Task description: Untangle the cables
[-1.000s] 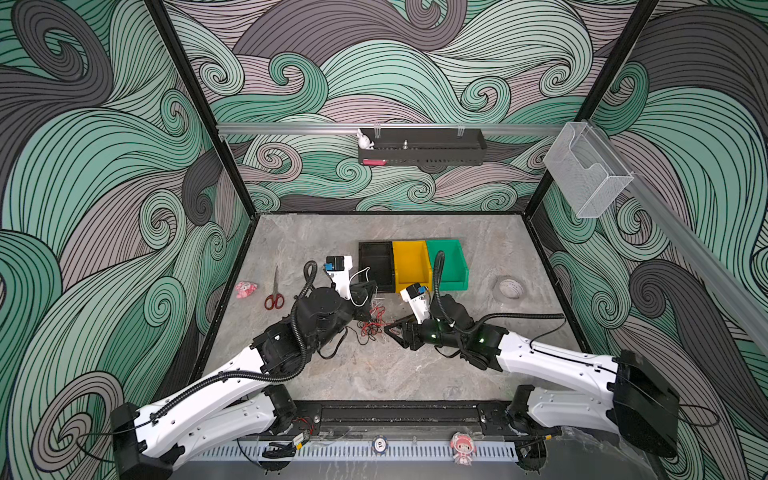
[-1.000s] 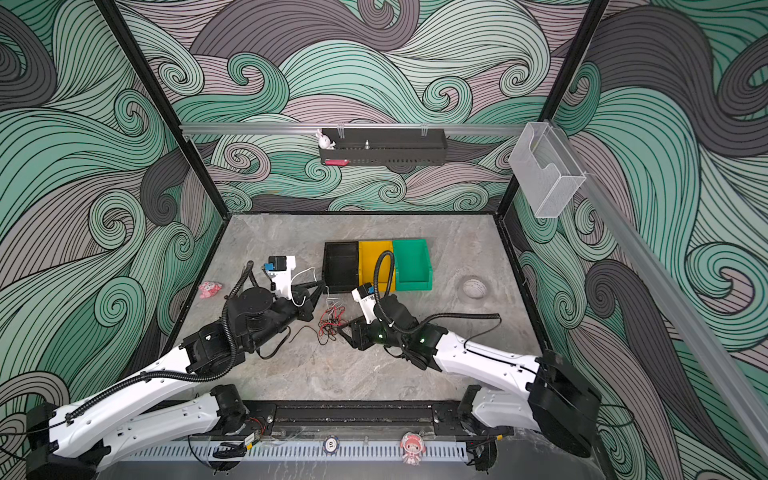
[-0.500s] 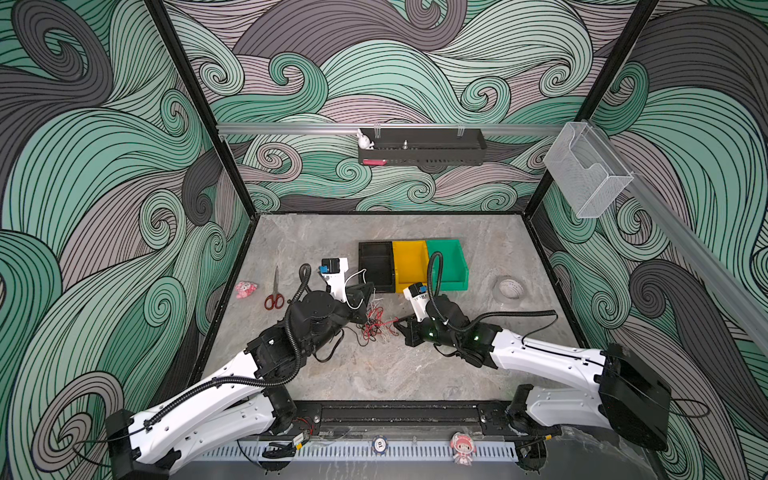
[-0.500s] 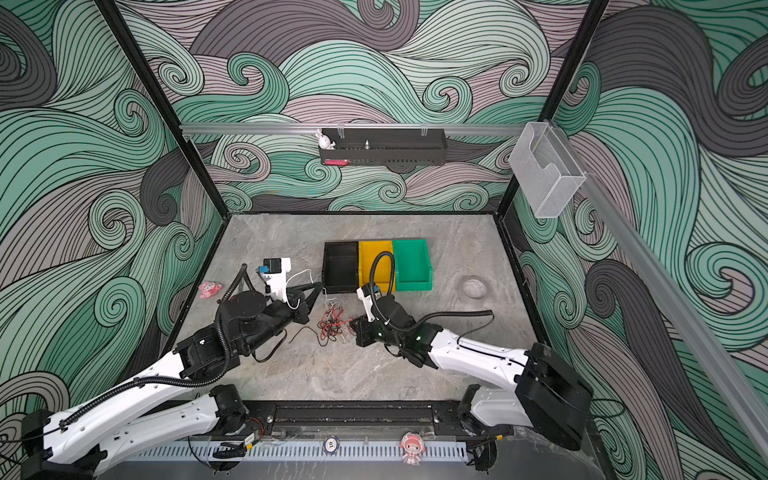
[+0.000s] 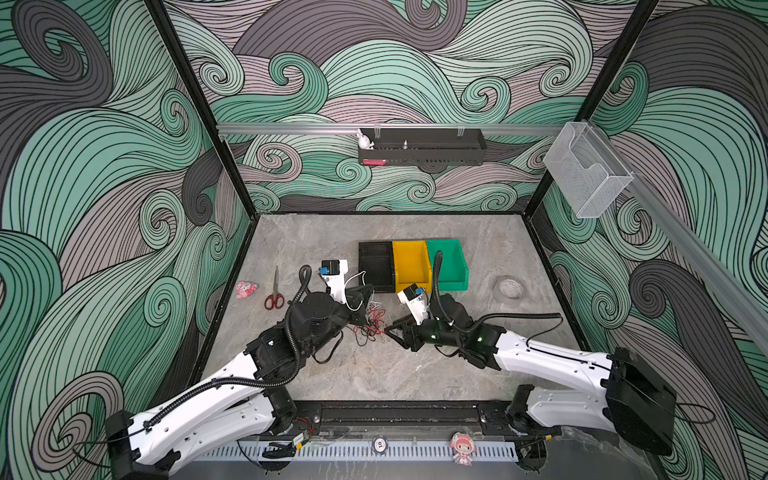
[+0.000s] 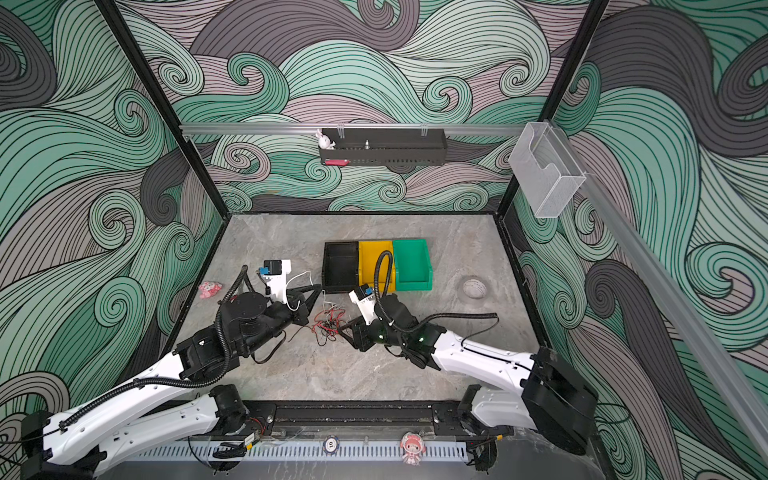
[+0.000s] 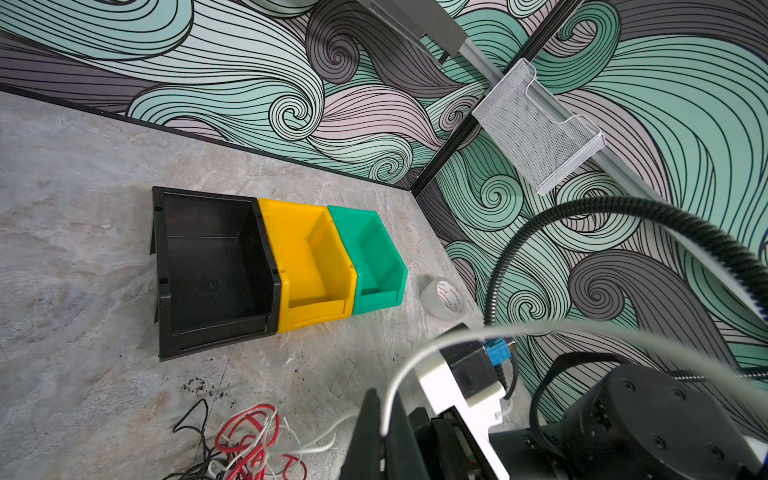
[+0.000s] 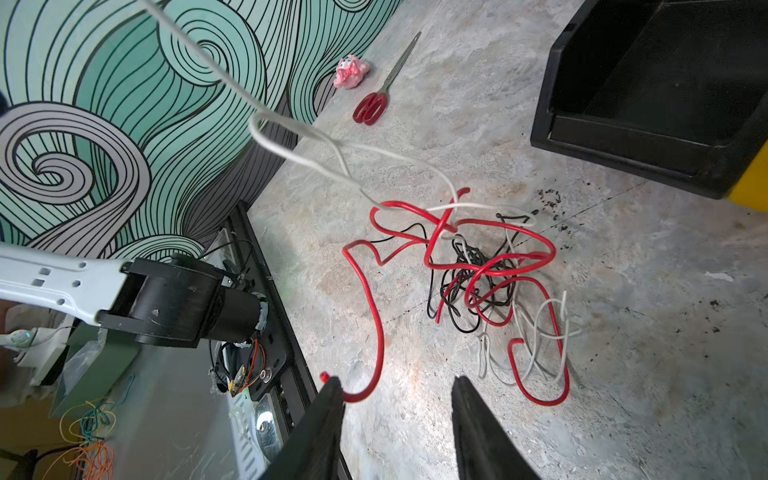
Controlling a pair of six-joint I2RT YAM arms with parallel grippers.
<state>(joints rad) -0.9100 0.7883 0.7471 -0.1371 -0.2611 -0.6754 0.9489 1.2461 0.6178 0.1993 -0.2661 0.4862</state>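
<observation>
The cables (image 5: 370, 322) (image 6: 328, 322) lie as a loose tangle of red, black and white wires on the grey tabletop between my two grippers. My left gripper (image 7: 386, 436) (image 5: 365, 291) is shut on a white cable (image 7: 415, 357) that rises from the tangle (image 8: 478, 266) and arcs over the wrist. My right gripper (image 8: 397, 390) (image 5: 388, 330) hovers low beside the tangle, open, with bare table between its fingers. A hooked red cable end (image 8: 365, 390) rests against one of its fingertips (image 8: 332, 395).
A black bin (image 5: 376, 266), a yellow bin (image 5: 411, 266) and a green bin (image 5: 446, 264) stand in a row just behind the tangle. Red-handled scissors (image 5: 274, 291) and a pink toy (image 5: 245, 289) lie to the left. A tape roll (image 5: 509, 287) sits to the right.
My right gripper is about where it was, and its jaws have closed slightly but still stand part open. The left gripper has kept its hold on the white cable with little movement.
</observation>
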